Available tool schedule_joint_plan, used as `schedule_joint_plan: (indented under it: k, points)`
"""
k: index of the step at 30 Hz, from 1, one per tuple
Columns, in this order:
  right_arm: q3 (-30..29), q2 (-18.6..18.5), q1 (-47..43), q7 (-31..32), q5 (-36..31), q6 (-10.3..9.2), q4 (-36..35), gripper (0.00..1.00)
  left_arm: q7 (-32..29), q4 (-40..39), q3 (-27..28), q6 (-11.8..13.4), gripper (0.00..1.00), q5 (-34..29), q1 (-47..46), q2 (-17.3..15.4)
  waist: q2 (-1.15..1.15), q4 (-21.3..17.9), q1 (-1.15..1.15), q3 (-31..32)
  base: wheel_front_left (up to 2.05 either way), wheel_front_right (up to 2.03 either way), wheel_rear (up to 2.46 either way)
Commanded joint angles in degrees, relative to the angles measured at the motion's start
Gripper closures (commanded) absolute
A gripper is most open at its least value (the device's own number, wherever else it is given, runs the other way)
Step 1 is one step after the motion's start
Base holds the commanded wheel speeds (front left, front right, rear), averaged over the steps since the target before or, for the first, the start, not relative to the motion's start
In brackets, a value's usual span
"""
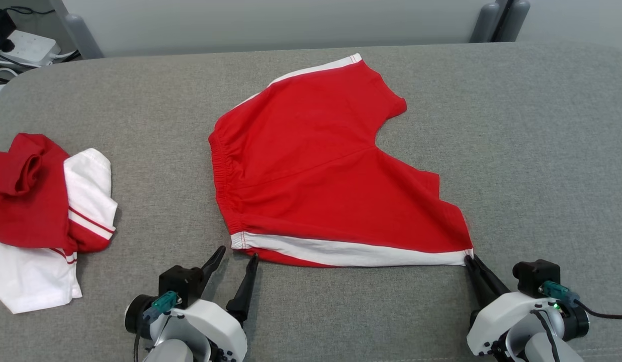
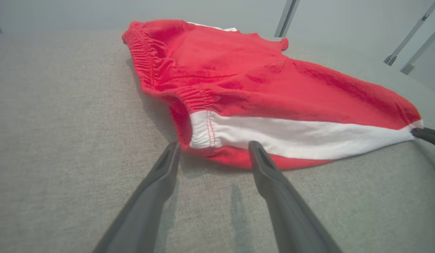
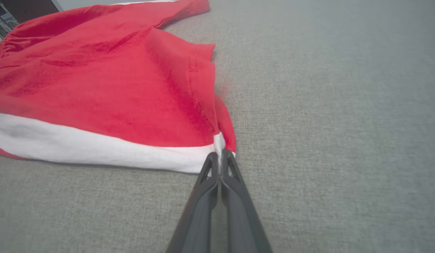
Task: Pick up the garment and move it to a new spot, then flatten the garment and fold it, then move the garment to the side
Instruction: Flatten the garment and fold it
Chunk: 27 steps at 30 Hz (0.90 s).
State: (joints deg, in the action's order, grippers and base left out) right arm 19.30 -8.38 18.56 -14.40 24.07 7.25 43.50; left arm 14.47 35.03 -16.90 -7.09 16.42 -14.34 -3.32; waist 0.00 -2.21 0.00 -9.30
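Observation:
Red shorts (image 1: 331,166) with white side stripes lie spread on the grey surface, waistband to the left. My left gripper (image 1: 237,254) is open, its tips just short of the near waistband corner (image 2: 203,131); the fingers (image 2: 157,182) straddle that corner without touching it. At the near right hem corner (image 3: 219,144), my right gripper (image 1: 470,259) is shut on the cloth. That pinched corner looks pulled to a point. From the left wrist camera, the right gripper's dark tips (image 2: 426,135) meet the far end of the white stripe.
A crumpled red and white garment (image 1: 44,211) lies at the left edge of the grey surface (image 1: 542,151). Beyond the back left edge are a white power strip and cables (image 1: 19,48). Grey posts (image 1: 502,20) stand behind the back right.

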Motion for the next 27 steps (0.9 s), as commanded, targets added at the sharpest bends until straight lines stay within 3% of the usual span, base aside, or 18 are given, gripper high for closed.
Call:
schedule_joint_plan:
  k: [1, 7, 8, 10, 13, 15, 27]
  points:
    - [1.4, -0.6, 1.4, -0.6, -0.6, 0.24, -1.1, 1.0, 0.5, -0.5, 1.4, -0.4, 0.0, 0.9, -2.4, -1.3, 0.0, -0.3, 0.0, -0.3, 0.0, 0.0, 0.0]
    - [2.5, -0.9, 1.9, -0.6, 0.0, 0.24, -1.3, 1.0, 0.5, 1.0, -0.1, -0.4, 0.0, 4.0, -4.9, -2.7, 0.0, -1.1, 0.0, -1.0, 0.0, 0.0, 0.0]
    - [2.6, -0.9, 1.9, -0.6, 0.0, 0.24, -1.4, 1.0, 0.5, 0.8, -0.6, -0.4, 0.05, 4.4, -5.1, -2.9, 0.0, -1.2, 0.0, -1.1, 0.0, 0.0, 0.0]
    - [2.8, -0.9, 2.0, -0.6, 0.0, 0.24, -1.4, 1.0, 0.5, 0.6, -1.5, -0.4, 0.21, 5.5, -5.4, -3.3, 0.0, -1.3, 0.0, -1.3, 0.0, 0.0, 0.0]
    - [3.4, -1.0, 2.3, -0.6, 0.2, 0.24, -1.4, 1.0, 0.5, 0.2, -4.2, -0.4, 0.72, 7.8, -6.1, -4.3, 0.0, -1.6, 0.0, -1.6, 0.0, 0.0, 0.0]
    - [3.6, -1.1, 2.6, -0.6, 0.3, 0.24, -1.4, 1.0, 0.5, -0.1, -4.9, -0.4, 1.0, 8.3, -6.5, -4.9, 0.0, -1.7, 0.0, -1.7, 0.0, 0.0, 0.0]
    - [4.8, -2.1, 3.1, -0.6, 1.4, 0.24, -2.0, 1.0, 0.5, -0.4, -8.2, -0.4, 1.0, 10.9, -6.0, -7.8, 0.0, -1.7, 0.0, -1.3, 0.0, 0.0, 0.0]
